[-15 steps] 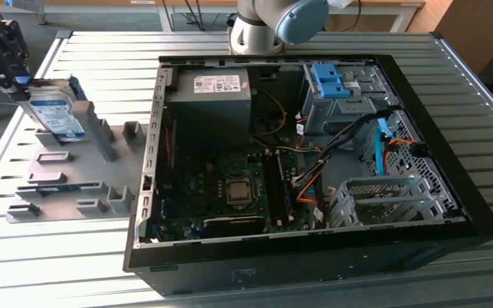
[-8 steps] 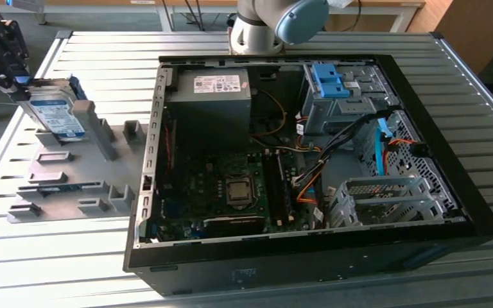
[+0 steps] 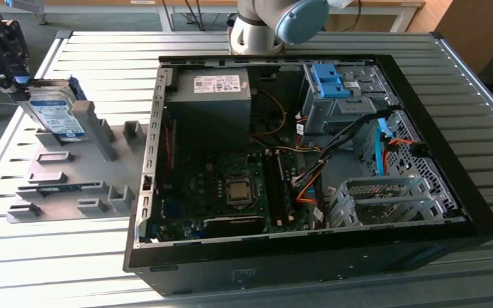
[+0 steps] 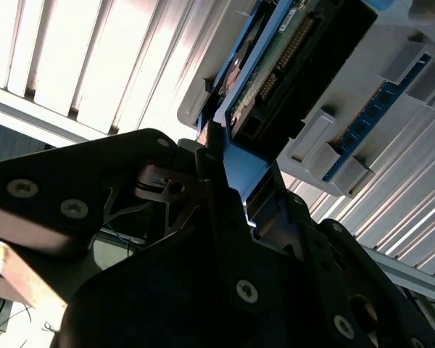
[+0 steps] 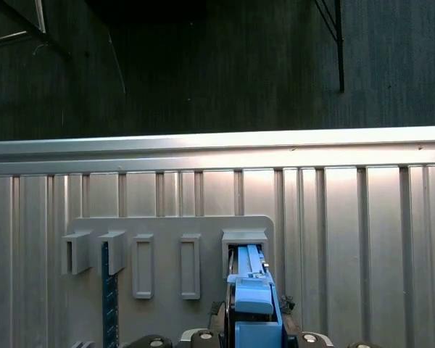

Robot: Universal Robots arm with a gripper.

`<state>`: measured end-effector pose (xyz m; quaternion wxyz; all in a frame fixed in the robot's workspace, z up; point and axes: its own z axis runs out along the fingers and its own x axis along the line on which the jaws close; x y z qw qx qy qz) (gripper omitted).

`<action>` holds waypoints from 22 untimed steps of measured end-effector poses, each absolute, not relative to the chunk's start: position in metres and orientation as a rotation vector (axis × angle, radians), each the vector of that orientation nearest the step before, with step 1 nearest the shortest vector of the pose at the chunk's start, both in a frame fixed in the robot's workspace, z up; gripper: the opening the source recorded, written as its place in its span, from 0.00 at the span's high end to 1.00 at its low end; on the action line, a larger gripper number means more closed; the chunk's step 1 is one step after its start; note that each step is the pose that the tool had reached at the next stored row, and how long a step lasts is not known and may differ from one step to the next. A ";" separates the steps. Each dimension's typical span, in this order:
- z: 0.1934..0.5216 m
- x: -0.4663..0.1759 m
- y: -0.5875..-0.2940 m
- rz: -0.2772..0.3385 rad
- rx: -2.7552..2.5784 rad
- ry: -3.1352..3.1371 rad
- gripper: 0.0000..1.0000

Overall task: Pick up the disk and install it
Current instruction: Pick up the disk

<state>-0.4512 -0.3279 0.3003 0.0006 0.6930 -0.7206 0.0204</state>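
Observation:
The disk (image 3: 56, 115), silver with a white-and-blue label and blue rails, stands on edge in a slot of the grey fixture plate (image 3: 67, 173) at the exterior view's left. My black gripper (image 3: 20, 83) is at its upper end, shut on the disk's blue rail. In the second wrist view the disk (image 4: 297, 51) runs away from the gripper (image 4: 235, 167), its rail pinched between the dark fingers. In the first wrist view the blue rail (image 5: 254, 304) rises from the gripper (image 5: 254, 339) toward the plate's slot (image 5: 245, 243).
An open black computer case (image 3: 452, 192) lies on the slatted metal table. Inside are a grey power-supply box (image 3: 216, 86), a metal bay with blue brackets (image 3: 336, 83), a perforated grey cage (image 3: 384, 199) and loose cables. A blue memory stick (image 5: 110, 290) sits in the plate.

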 end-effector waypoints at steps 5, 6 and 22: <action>0.300 -0.451 -0.328 0.064 2.177 -2.262 0.63; 0.301 -0.451 -0.328 0.064 2.179 -2.261 0.63; 0.310 -0.451 -0.328 0.064 2.180 -2.259 0.63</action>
